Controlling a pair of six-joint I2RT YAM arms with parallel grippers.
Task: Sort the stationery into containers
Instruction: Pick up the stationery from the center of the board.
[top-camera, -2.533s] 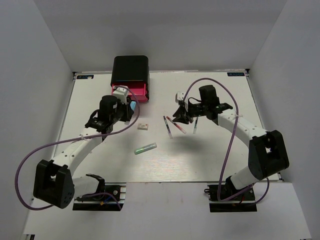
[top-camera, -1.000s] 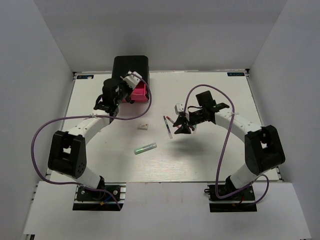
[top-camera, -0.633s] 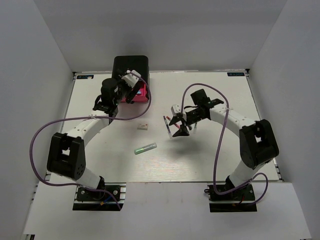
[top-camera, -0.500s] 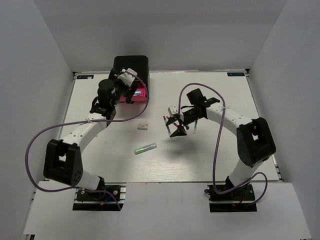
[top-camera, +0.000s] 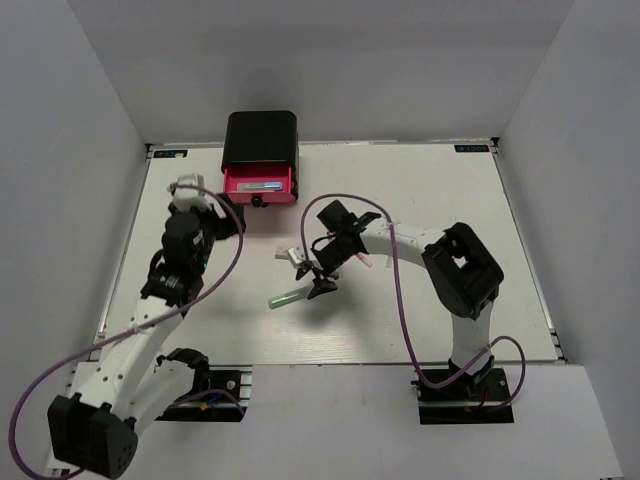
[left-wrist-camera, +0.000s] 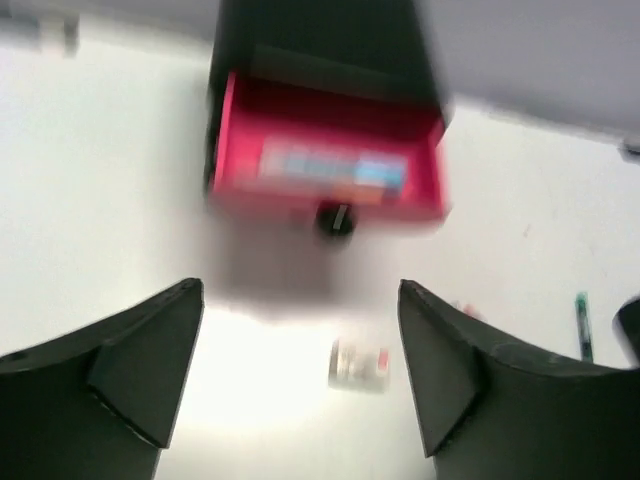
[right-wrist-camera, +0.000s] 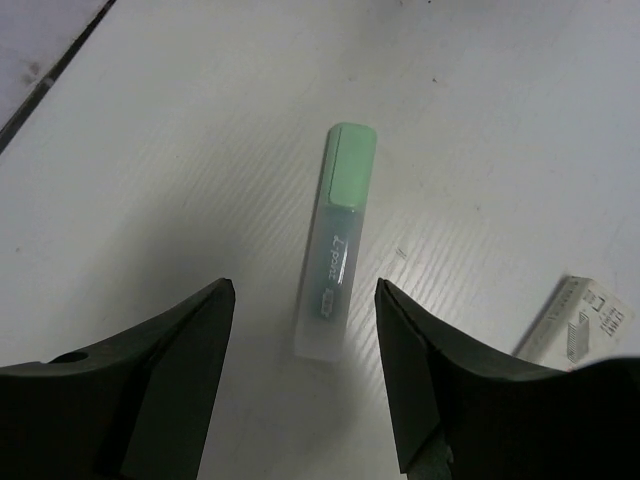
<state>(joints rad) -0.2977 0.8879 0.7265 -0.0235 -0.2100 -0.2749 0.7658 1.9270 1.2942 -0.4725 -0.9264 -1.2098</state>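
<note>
R hand (right-wrist-camera: 305, 300) spread over green highlighter (right-wrist-camera: 338, 240); if closed off-centre, could roll it away or clip eraser (right-wrist-camera: 580, 322).

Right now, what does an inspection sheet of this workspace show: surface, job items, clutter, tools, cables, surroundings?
Surface: white table, no spill seen.
Job's things: box at the far edge, its drawer pulled open with a light-blue marker inside; green marker and eraser loose on the table.
Clutter: nothing seen.
Tools: left tool open, empty, facing the drawer; right tool open, empty, fingers either side of the green marker.
Cables: purple cables loop off both arms.
Surroundings: plain walls on three sides.
</note>
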